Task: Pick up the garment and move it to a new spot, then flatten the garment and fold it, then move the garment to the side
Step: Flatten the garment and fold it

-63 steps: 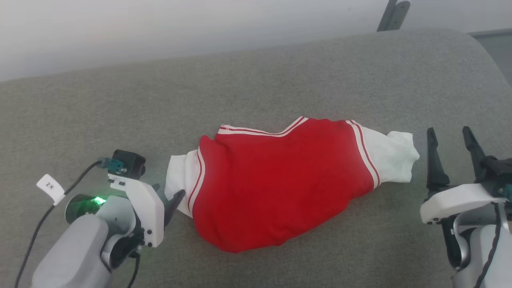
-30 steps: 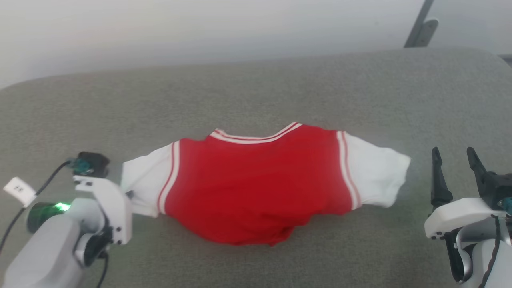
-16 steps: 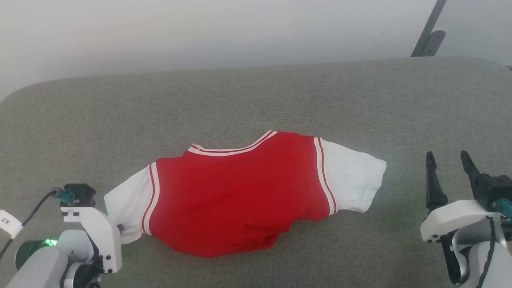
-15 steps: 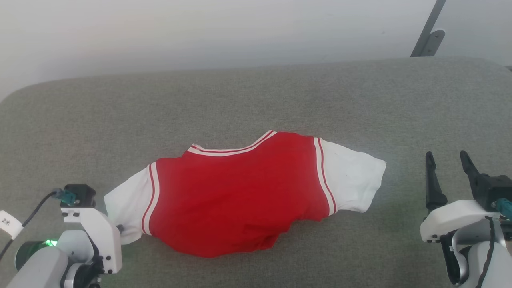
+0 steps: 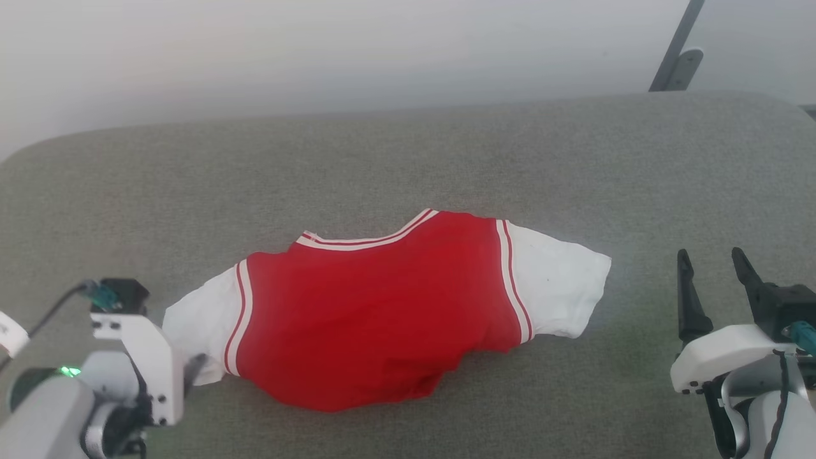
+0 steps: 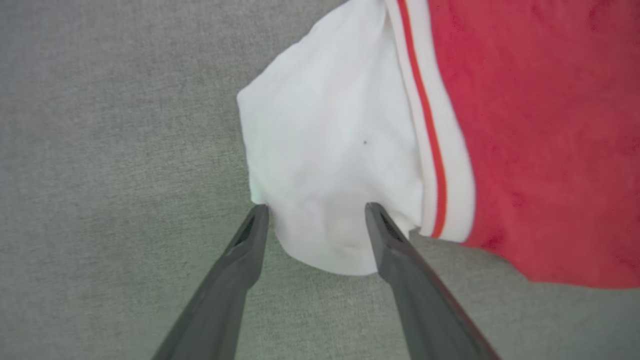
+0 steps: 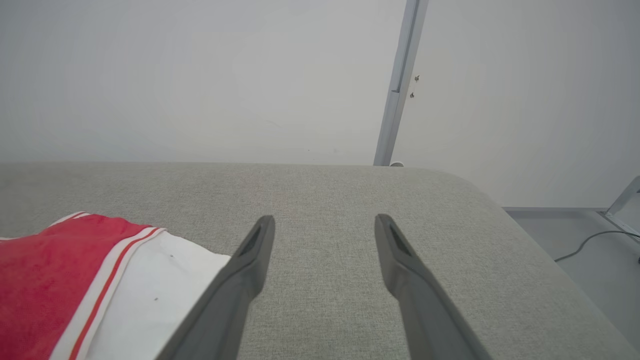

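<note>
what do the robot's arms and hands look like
The left hand and right hand each have two long, dark, tapered fingers on white brackets; forearms are pale grey. The left wrist has a small black camera, a teal plug, a black cable with a white tag and a green light.

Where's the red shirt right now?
Head view: the red jersey T-shirt with white sleeves lies on the grey fabric surface, one sleeve tip between the open left hand's fingers, the other short of the open right hand.
</note>
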Controlling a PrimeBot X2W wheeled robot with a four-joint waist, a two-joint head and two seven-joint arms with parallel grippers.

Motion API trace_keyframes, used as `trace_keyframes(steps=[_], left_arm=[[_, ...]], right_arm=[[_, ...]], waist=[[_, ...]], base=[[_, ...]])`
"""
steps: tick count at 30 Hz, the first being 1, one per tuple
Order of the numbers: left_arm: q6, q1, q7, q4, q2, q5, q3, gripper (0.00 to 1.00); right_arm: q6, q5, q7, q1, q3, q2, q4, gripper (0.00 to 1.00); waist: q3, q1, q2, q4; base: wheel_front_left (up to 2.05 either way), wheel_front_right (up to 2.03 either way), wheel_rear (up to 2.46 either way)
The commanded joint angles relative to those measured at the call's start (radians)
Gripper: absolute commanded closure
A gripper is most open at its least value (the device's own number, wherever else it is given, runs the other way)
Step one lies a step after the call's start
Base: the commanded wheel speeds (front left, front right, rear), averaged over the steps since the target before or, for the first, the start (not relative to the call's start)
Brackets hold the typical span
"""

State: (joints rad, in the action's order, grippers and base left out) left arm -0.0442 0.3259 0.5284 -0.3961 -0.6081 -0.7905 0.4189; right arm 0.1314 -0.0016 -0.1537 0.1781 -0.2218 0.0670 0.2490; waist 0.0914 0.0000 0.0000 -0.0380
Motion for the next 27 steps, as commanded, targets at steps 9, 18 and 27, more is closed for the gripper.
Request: trace_keyframes(steps=[9,18,27], left_arm=[[-0.007,0.122,0.138,-0.070,-0.028,-0.035,-0.009,0.00],[-0.016,0.212,0.268,-0.247,0.000,-0.080,-0.003,0.50],[0.031,0.252,0.271,-0.323,0.035,-0.104,0.005,1.00]], right_arm=[[-0.001,0.006,0.017,0.019,0.028,0.013,-0.017,0.00],[-0.001,0.032,0.060,0.049,0.075,0.030,-0.023,0.00],[-0.001,0.104,0.144,0.072,0.157,0.082,-0.024,0.00]], waist=[[0.045,0.0000,0.0000,-0.029],[0.108,0.0000,0.0000,-0.054],[0.145,0.0000,0.0000,-0.043]], base=[[0.00,0.00,0.00],[0.00,0.00,0.00],[0.00,0.00,0.00]])
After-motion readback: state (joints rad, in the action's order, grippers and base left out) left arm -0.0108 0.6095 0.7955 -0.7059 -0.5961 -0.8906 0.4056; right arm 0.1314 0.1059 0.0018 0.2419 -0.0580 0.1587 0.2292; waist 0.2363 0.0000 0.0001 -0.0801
